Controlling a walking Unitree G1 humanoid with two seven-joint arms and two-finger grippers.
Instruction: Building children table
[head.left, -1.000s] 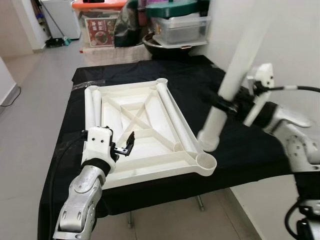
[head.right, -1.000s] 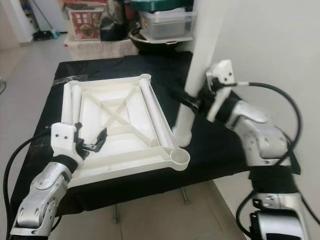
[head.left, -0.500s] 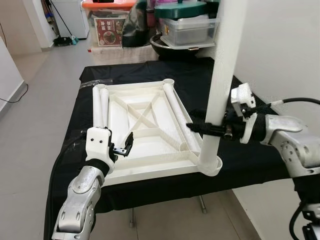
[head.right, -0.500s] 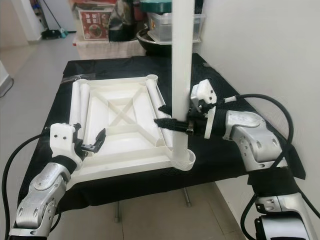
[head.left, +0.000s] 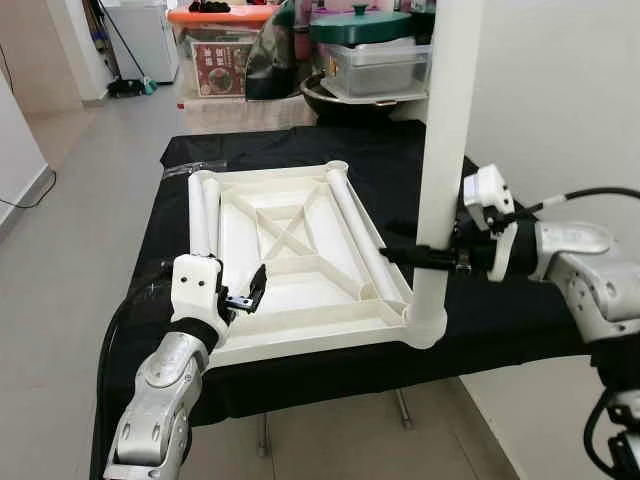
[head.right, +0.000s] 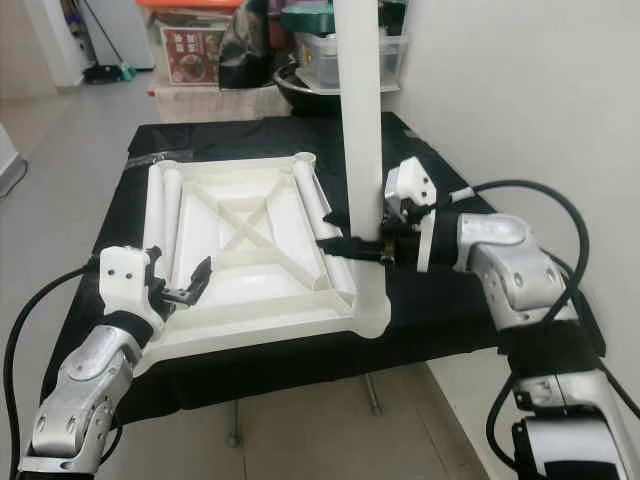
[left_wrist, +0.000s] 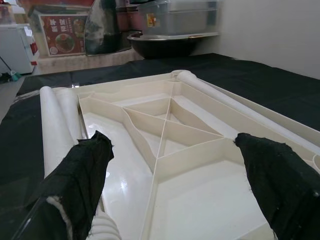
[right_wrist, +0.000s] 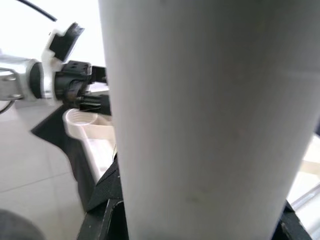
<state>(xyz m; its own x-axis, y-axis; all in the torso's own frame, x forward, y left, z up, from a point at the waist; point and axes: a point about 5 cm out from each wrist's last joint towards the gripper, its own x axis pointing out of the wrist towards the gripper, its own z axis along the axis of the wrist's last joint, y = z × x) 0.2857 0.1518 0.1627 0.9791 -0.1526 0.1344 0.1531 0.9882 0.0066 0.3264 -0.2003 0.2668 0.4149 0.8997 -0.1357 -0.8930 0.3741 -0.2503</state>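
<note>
At lower left of the frame, the left end effector (head.left: 247, 293) hovers with fingers spread over the upturned white plastic tabletop (head.left: 290, 255), which lies mid-frame on the black-draped surface (head.left: 510, 310). At right, the right end effector (head.left: 425, 256) clamps the upright white plastic leg (head.left: 445, 150), seated in the tabletop's near-right corner socket.

Black fingers (left_wrist: 80, 175) spread wide over ribbed white tabletop (left_wrist: 165, 145); two legs (left_wrist: 55, 125) along its edge, black cloth (left_wrist: 270, 80) around.
</note>
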